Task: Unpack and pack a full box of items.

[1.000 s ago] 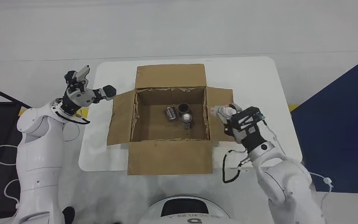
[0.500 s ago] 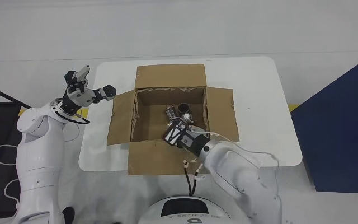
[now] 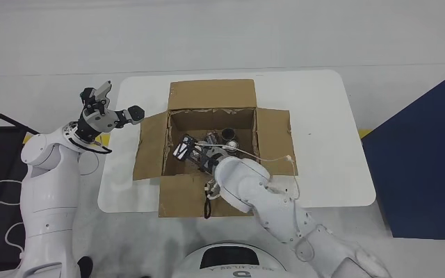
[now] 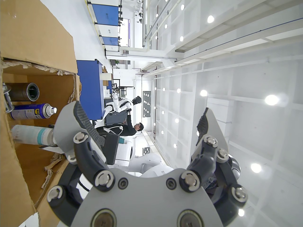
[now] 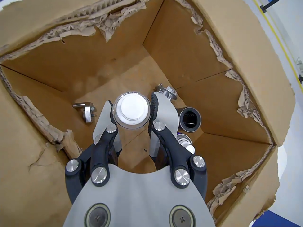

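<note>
**Packing in progress:** the right tool (image 5: pixel 130 102), its jaws closed on a white-capped bottle (image 5: pixel 131 112), hangs over the inside of the open cardboard box (image 3: pixel 212 94) on the bench (image 3: pixel 320 97), toward the box's left half. Already lying in the box are a black cylinder (image 5: pixel 190 119), a metal fitting (image 5: pixel 167 92), a small metal bracket (image 5: pixel 87 113) and a blue spray can (image 4: pixel 30 111). The left tool (image 4: pixel 142 114), jaws wide apart and holding nothing, sits beyond the box's left flap, pointed upward.

The step in hand appears to be placing the bottle. The next move likely calls for lowering it onto bare cardboard between bracket and cylinder, then opening the jaws.

1 second ago the right arm held the bottle over the right flap, and 0.5 seconds ago it was near the box's front wall. The left arm has not moved.
</note>
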`<state>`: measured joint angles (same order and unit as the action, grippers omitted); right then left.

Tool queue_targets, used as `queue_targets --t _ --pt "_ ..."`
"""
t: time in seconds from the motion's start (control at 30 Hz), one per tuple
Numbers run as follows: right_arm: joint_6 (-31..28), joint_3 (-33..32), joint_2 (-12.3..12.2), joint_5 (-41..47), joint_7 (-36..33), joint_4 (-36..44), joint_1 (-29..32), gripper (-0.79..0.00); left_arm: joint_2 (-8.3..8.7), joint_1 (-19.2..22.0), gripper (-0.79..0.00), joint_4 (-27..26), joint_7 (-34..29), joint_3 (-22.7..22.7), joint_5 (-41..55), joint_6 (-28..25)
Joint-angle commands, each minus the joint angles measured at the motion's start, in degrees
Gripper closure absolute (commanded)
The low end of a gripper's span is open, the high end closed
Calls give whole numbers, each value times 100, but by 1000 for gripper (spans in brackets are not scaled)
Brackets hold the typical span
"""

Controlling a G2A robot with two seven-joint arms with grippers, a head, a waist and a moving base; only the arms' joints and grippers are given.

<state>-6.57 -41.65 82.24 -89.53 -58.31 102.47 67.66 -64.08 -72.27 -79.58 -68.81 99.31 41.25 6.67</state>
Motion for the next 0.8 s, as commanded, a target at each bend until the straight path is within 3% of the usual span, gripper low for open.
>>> queue_targets --t 0.0,0.1,0.2,0.23,0.5,0.63,0.77 --pt "28 22 25 23 -7 -117 -49 -289 0 0 -785 0 0 0 0 0" --pt "50 31 54 44 2 -201 -88 -360 0 0 -785 0 0 0 0 0" --pt "-62 24 48 -107 11 -89 -91 -763 0 0 -785 0 0 0 0 0" --pt "-105 2 39 -139 9 9 -61 -785 0 0 -785 0 0 0 0 0" --pt "-560 -663 -194 -369 138 1872 780 -785 0 0 -785 0 0 0 0 0" --pt "-504 -1699 -375 -364 597 2981 1628 -785 0 0 -785 0 0 0 0 0" --pt "-442 -3145 -492 350 1151 3162 2292 -785 0 0 -785 0 0 0 0 0"
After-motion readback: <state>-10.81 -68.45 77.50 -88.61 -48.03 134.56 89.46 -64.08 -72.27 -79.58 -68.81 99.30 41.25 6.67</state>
